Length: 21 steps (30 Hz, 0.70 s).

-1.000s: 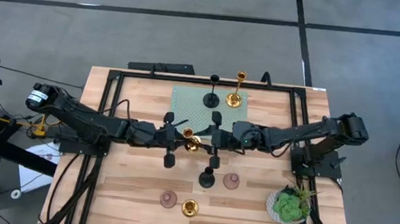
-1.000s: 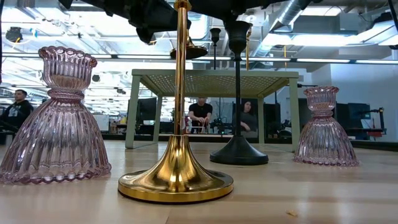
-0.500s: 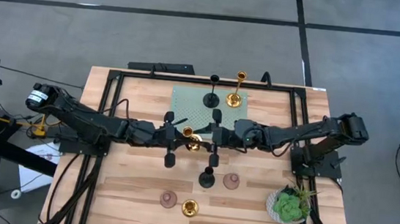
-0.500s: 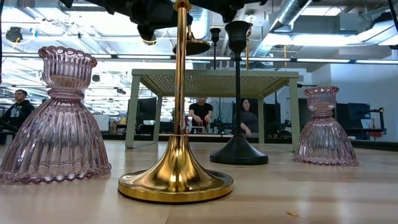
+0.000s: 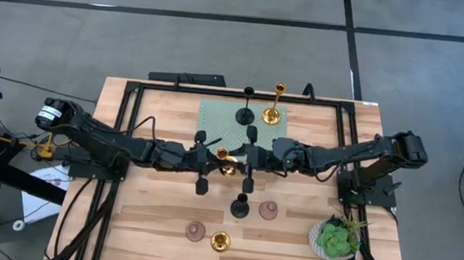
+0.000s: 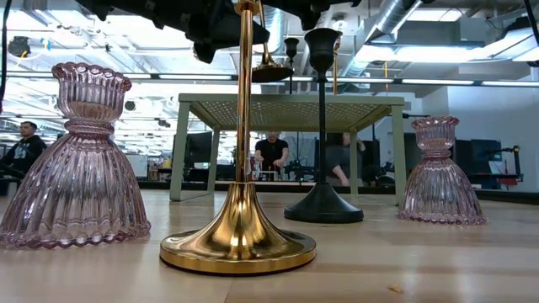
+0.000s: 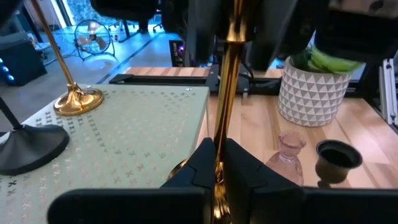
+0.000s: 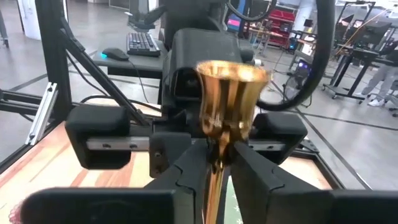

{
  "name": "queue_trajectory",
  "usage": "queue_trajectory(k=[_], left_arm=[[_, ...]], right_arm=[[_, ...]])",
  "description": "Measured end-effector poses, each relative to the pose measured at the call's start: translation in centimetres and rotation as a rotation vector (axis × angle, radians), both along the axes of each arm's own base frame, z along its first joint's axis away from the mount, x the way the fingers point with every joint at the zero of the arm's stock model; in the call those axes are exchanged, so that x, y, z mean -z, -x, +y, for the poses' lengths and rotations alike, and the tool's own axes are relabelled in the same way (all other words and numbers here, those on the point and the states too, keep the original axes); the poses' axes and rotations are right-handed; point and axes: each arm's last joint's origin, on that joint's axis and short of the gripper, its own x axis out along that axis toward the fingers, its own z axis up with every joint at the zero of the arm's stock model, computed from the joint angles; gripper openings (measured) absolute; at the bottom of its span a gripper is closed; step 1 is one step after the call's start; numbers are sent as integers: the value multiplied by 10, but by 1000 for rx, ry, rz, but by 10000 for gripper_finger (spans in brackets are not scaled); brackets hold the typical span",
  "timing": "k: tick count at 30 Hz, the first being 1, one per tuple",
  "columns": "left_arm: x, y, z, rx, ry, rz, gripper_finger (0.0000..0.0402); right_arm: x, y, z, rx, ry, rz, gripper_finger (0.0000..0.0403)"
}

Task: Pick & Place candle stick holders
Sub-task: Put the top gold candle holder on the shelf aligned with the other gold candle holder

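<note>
A shiny gold candle stick holder is held above the table's middle between my two grippers. Its flared base hangs high in the low view. My left gripper comes from the table's left and is shut on it. My right gripper comes from the right and is shut on it too. A black holder and a gold holder stand by their bases on the green mesh stand. A black holder, two pink holders and a gold holder stand on the table near its front. My left gripper pinches the gold holder's slim stem between its two fingers, low on the stem near the base. The fingers come level from the table's left and lie across the stem. The holder stands about upright, lifted clear of the table. My right gripper pinches the same stem just below the cup between its two fingers. The fingers come level from the table's right and lie across the stem. The cup stands up above the fingers.
A green plant in a white pot stands at the table's near right corner. The green stand on its legs takes up the far middle. People sit in the room beyond the table.
My left gripper has gone a little toward the table's right edge, toward my right gripper, carrying the gold holder with it. The holder has stayed lifted and about upright.
</note>
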Motion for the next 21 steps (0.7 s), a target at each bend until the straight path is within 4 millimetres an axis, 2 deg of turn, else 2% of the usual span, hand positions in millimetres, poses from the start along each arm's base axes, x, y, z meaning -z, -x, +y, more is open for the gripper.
queue_trajectory(k=[6,12,15,21], left_arm=[[-1,1,-1,12,-20,-5,11],[-2,1,-1,12,-22,-9,13],[-2,1,-1,12,-22,-10,14],[-3,1,-1,12,-20,-24,41]], right_arm=[[1,0,0,-2,2,8,26],[1,0,0,-2,2,10,30],[1,0,0,-3,17,10,19],[1,0,0,-2,28,17,19]])
